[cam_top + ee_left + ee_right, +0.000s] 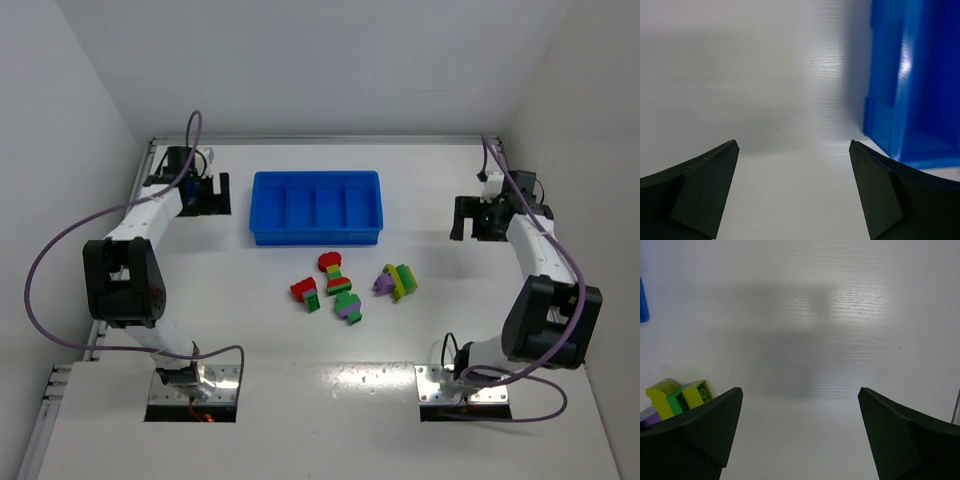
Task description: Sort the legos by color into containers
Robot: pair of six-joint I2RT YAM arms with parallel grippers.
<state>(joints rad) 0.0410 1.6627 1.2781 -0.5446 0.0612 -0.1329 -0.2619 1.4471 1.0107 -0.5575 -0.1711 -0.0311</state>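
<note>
A: Any writing on the blue tray [316, 237] near the table's [250, 335] far edge?
B: None. Its walls are plain.
A: And on the legos [339, 286] at mid-table?
B: No letters or numbers are legible. In the right wrist view the studs are too blurred to read.

A matte white table [250, 290] is enclosed on three sides by plain white walls [300, 60], and soft grey shadows [790, 360] are cast on it just ahead of the jaws.
</note>
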